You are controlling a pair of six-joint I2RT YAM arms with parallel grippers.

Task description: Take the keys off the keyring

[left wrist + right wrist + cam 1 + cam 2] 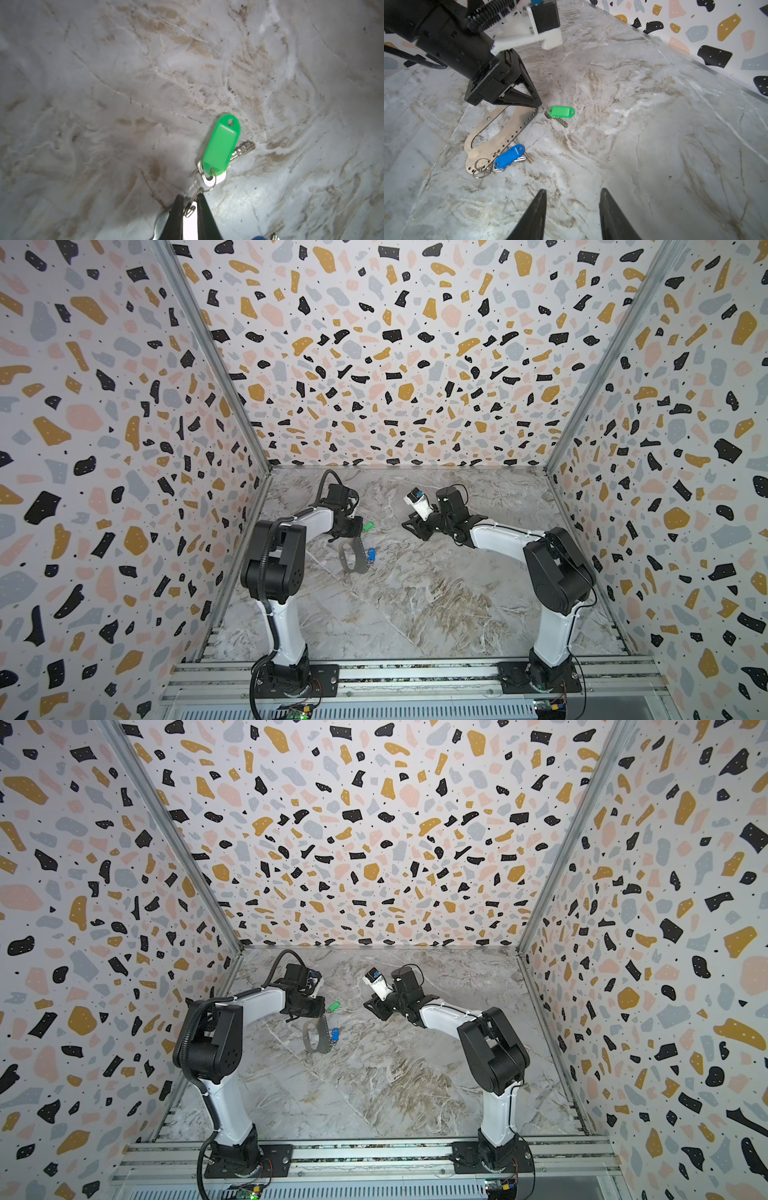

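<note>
The keyring [508, 135] lies flat on the counter [643, 145], its long axis running out from the left jaws, which stand part open over its end. The green key [562, 111] points away beyond them. The right jaws are spread.

**Layout about the left claw [538, 105].** The keyring [517, 128] lay flat on the table [654, 145]. One end was beneath the claw's tips, and the rest stretched off to the claw's side, toward the robot's base. A small ring [199, 190] sat at the tips. The first key [562, 111] lay on the table just beyond them, pointing away from the claw. The second key [508, 156] lay at the keyring's far end, well apart from the claw and touching the plate's edge, with loose rings [481, 168] beside it. The right claw [573, 190] hung over the table facing the left claw, well apart from it. Both keys lay ahead of it, the first between the two claws.
</note>
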